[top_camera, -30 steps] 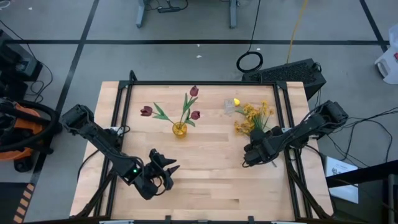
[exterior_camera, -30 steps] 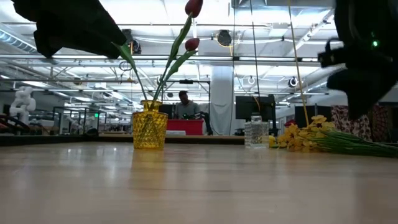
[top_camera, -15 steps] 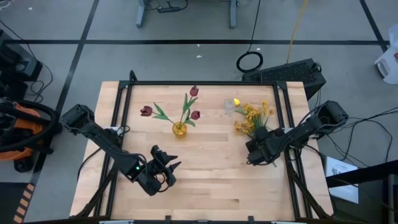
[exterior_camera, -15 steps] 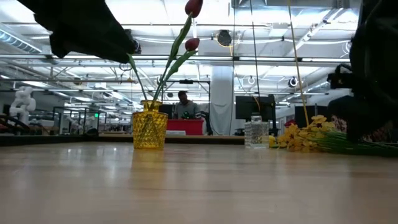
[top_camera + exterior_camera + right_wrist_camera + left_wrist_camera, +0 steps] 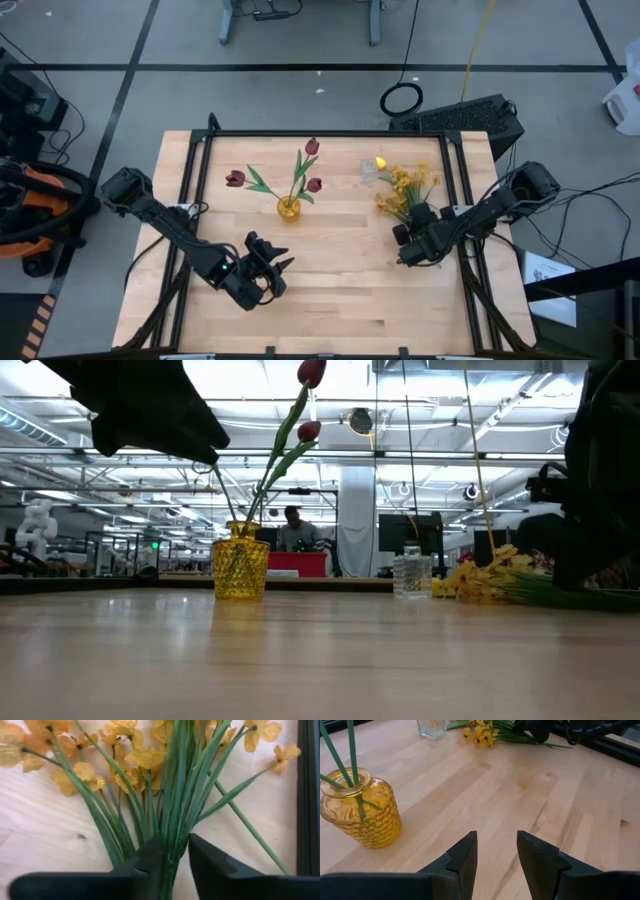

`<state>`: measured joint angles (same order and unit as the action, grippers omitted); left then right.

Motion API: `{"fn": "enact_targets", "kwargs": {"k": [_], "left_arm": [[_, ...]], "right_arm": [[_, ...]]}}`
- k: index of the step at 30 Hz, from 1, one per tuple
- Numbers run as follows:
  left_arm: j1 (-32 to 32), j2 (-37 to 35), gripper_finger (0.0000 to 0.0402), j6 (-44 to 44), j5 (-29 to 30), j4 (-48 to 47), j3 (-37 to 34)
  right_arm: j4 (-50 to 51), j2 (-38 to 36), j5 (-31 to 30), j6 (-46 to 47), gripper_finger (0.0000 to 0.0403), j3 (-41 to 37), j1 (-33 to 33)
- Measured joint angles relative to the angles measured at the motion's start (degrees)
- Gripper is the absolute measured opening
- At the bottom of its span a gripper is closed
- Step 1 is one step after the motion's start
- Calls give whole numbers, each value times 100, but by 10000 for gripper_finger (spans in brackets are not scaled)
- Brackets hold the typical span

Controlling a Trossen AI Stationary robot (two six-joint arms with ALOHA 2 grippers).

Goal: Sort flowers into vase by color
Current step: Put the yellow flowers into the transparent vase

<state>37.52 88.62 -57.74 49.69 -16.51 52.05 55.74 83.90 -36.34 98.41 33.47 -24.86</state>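
Observation:
A yellow glass vase (image 5: pixel 288 208) at the table's middle back holds three dark red tulips (image 5: pixel 312 147) by their stems. Beside it to the right stands a small clear vase (image 5: pixel 368 172) with a yellow tulip (image 5: pixel 380 163). Sprays of small yellow blossoms (image 5: pixel 405 185) lie on the table in front of it. My right gripper (image 5: pixel 403 238) is down at their green stems, shut on the bundle. My left gripper (image 5: pixel 496 837) hangs open over the bare wood, near and left of the yellow vase (image 5: pixel 362 807). My right gripper pinches the bundle of green stems (image 5: pixel 175 827) between its two fingers, a little below the blossoms. The fingers slant down from the table's near side, one on each side of the bundle. The sprays lie on the wood, blossoms toward the far edge; one stem (image 5: pixel 250 830) strays outside the hold.
A black frame rail (image 5: pixel 470 250) runs along the table's right side, close to my right arm. Bare wood lies between the two grippers and toward the near edge. In the low view a person (image 5: pixel 296 530) sits far behind the table.
My right gripper has sunk down toward the table onto the stems of the yellow sprays, and its wrist has tipped and rolled. The vases and the tulips have not moved.

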Motion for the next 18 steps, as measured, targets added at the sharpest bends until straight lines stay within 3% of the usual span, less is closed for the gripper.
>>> {"fn": "enact_targets", "kwargs": {"k": [7, 18], "left_arm": [[0, 0, 144, 0, 0, 9, 0], [0, 0, 144, 7, 0, 9, 0]], "right_arm": [[-26, 0, -232, 122, 6, 0, 0], [56, 0, -310, 95, 1, 88, -75]]}}
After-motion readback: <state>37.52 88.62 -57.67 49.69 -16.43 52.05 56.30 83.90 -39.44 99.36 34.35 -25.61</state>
